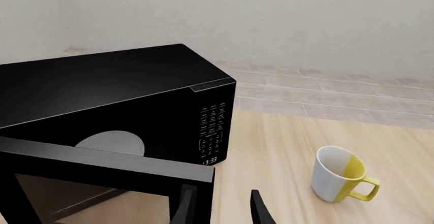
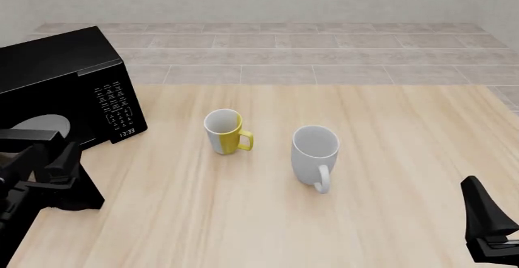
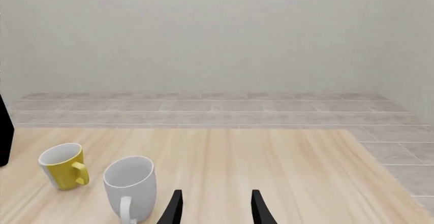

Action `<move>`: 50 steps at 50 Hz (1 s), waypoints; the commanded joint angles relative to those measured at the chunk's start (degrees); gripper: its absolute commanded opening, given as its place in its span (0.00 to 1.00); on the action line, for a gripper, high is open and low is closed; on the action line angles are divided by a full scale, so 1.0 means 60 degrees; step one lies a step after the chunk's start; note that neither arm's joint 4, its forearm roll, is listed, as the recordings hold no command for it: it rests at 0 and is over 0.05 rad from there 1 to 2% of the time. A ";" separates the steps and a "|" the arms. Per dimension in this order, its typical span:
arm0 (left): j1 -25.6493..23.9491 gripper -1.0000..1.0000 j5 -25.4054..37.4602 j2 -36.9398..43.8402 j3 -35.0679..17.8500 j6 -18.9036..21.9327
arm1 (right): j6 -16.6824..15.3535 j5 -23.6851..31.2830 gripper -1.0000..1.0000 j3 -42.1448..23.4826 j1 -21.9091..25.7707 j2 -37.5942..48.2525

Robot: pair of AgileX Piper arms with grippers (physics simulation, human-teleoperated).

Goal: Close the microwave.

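The microwave [image 1: 101, 87] is a glossy black box at the table's far left, also in the front view [image 2: 57, 67]. Its glass door [image 1: 101, 165] stands swung open towards me, showing the grey turntable [image 1: 112, 142]. The button panel [image 1: 213, 132] faces right of the opening. My left gripper [image 1: 222, 211] is open just past the door's free edge, one finger [image 1: 183, 209] close against that edge, nothing between the fingers. In the front view the left arm [image 2: 48, 177] overlaps the door. My right gripper [image 3: 217, 209] is open and empty, low at the near right [image 2: 487, 219], far from the microwave.
A white-and-yellow mug [image 2: 225, 131] stands upright mid-table, right of the microwave; it also shows in the left wrist view [image 1: 339, 174]. A plain white mug [image 2: 315, 149] stands beside it, handle towards me. The wooden table [image 2: 389, 134] ends at a tiled floor behind and to the right.
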 commanded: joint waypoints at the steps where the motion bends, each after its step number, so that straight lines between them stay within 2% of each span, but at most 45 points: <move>1: 0.0359 1.00 -0.0572 0.1766 -0.0201 0.0359 | 0.0066 -0.0027 1.00 -0.0006 0.0028 0.0015; 6: 0.0429 1.00 -0.0661 0.1951 -0.0355 0.0396 | 0.0142 -0.0096 1.00 0.0086 0.0075 -0.0003; 19: 0.0604 1.00 -0.0063 0.1984 -0.1071 0.0366 | 0.0175 -0.0234 1.00 0.0180 0.0185 0.0039; 38: 0.0644 1.00 -0.0619 0.3549 -0.1846 0.0525 | 0.0205 -0.0131 1.00 0.0125 0.0281 -0.0017; 50: 0.0661 1.00 -0.0375 0.4137 -0.2450 0.0497 | 0.0279 -0.0117 1.00 0.0123 0.0333 -0.0004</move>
